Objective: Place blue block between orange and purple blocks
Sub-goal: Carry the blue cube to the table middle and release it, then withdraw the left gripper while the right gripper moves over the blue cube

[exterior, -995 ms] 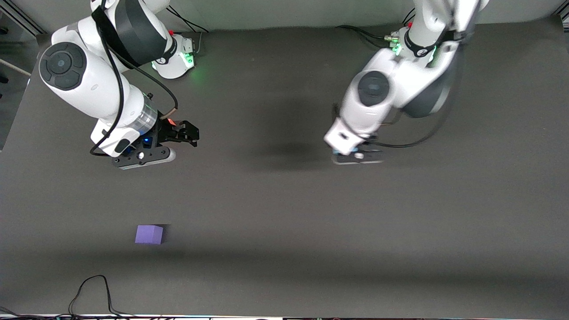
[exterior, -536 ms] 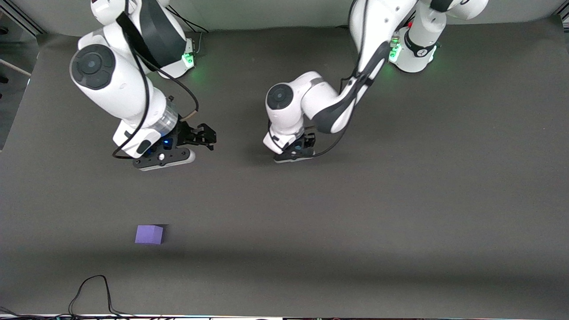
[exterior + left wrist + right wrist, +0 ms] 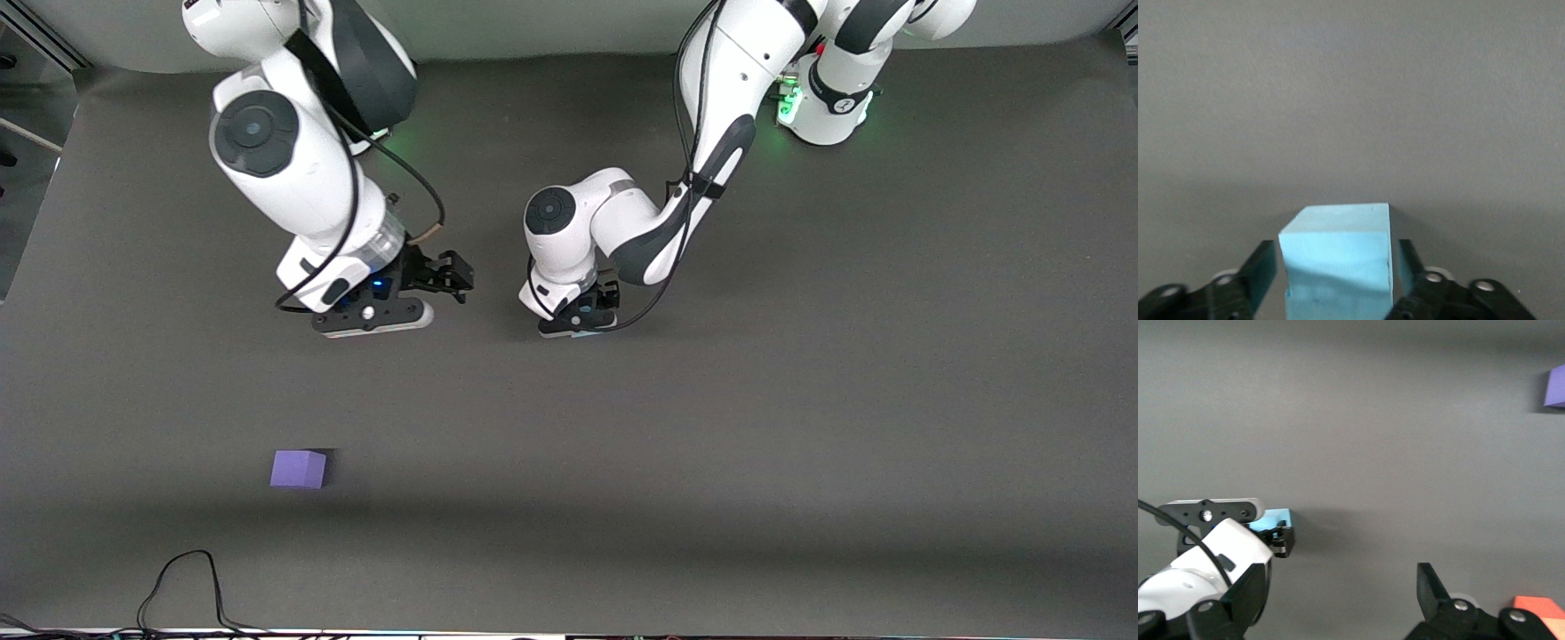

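The left gripper (image 3: pixel 1338 280) is open around the matte sky-blue cube (image 3: pixel 1337 260) at mid-frame, while the right gripper (image 3: pixel 418 289) is open and empty.

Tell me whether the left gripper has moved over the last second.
Yes. The left gripper, open around the blue block, has swung toward the right arm's end of the table, judged against the unmoved purple block.

The orange block (image 3: pixel 1538 608) is cut by the right wrist view's edge — the purple block (image 3: pixel 1556 387) too.
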{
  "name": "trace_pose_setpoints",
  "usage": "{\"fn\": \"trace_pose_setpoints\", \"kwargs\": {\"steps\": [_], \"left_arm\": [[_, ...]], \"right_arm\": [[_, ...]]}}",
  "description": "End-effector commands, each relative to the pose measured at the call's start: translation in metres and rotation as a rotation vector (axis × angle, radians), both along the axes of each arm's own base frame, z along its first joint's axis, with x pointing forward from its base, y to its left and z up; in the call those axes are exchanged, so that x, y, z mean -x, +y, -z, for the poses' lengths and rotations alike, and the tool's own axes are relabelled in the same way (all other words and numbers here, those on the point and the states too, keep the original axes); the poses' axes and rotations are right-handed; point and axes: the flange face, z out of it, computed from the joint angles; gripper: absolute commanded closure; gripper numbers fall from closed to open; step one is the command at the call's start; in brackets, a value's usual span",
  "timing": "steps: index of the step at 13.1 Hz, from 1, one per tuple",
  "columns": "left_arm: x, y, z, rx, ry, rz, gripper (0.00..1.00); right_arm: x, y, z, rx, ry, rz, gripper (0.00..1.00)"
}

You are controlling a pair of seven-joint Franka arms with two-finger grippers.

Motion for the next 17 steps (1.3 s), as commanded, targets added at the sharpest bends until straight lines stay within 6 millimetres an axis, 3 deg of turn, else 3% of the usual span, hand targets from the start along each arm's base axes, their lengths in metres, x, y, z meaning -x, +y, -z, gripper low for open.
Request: {"fn": "trace_pose_setpoints", "kwargs": {"steps": [1,4,7,9,11,13,15,16,17], "left_arm": [[-0.035,0.027,-0.047,0.030,-0.007,0.023,0.00],[-0.069,0.078,-0.112,0.116,0.101,0.081,0.00],[-0.115,0.173,-0.151,0.183,0.214,0.134,0.00],[-0.141,0.257,-0.187,0.222,0.265,0.151,0.00],[-0.151,0.340,-0.227,0.243,0.285,0.162,0.00],[-0.146,0.424,-0.269,0.240,0.299,0.185,0.00],[-0.132,0.504,-0.317,0.245,0.260,0.171,0.00],[-0.120,0.532,-0.338,0.213,0.245,0.162,0.00],[-0.109,0.541,-0.356,0.166,0.239,0.164,0.00]], "right_arm": [[-0.004,0.026,0.004,-0.009,-0.003,0.016,0.00],[-0.010,0.018,0.008,-0.013,-0.012,0.004,0.00],[-0.007,0.022,0.008,-0.011,-0.014,-0.031,0.00],[0.008,0.050,0.013,-0.006,-0.009,0.072,0.00],[0.026,0.096,0.051,-0.003,-0.007,0.022,0.00],[0.057,0.161,0.116,0.008,-0.005,-0.038,0.00],[0.072,0.182,0.152,0.030,0.009,-0.036,0.00],[0.078,0.191,0.182,0.049,0.024,-0.053,0.00],[0.083,0.203,0.211,0.041,0.008,-0.073,0.00]]}}
